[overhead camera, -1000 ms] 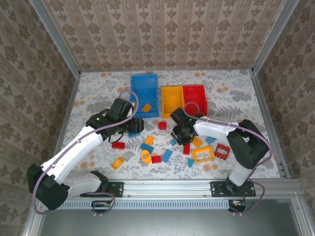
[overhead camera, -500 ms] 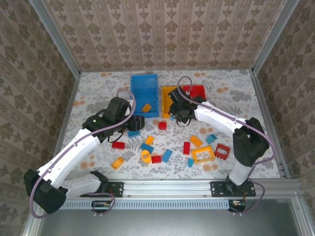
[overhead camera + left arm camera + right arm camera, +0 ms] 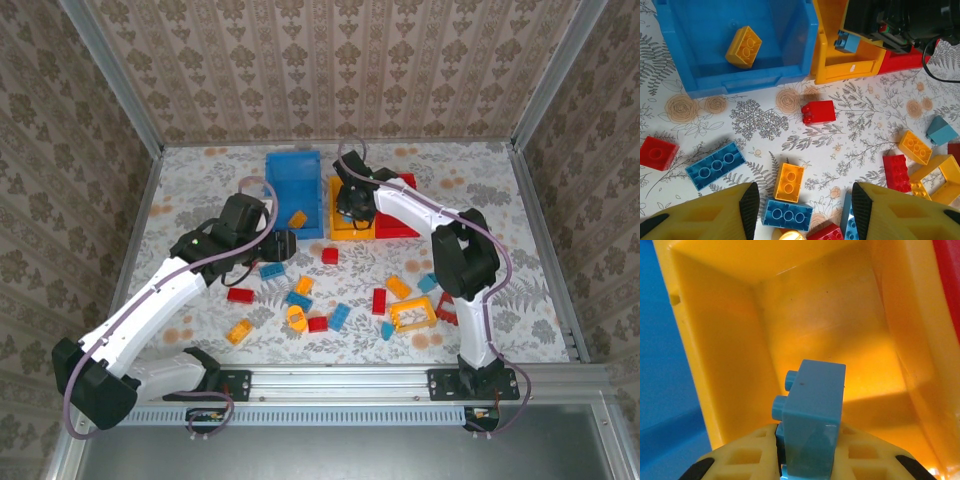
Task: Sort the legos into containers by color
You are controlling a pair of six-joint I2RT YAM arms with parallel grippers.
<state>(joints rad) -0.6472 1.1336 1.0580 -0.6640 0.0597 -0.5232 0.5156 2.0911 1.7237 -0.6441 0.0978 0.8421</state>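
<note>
Legos (image 3: 240, 295) are scattered on the surface (image 3: 200, 180); one light-blue lego (image 3: 812, 410) is gripped by the right jaws above the yellow bin (image 3: 815, 315), and the left jaws are held open.

I count three open-topped rectangular plastic bins at the far side: one blue bin (image 3: 290, 170), one yellow-orange bin (image 3: 850, 69) and one red bin (image 3: 903, 60). Among the small plastic bricks I make out six blue bricks (image 3: 271, 270), six orange-yellow bricks (image 3: 303, 285) and five red bricks (image 3: 239, 295), seventeen in all.
</note>
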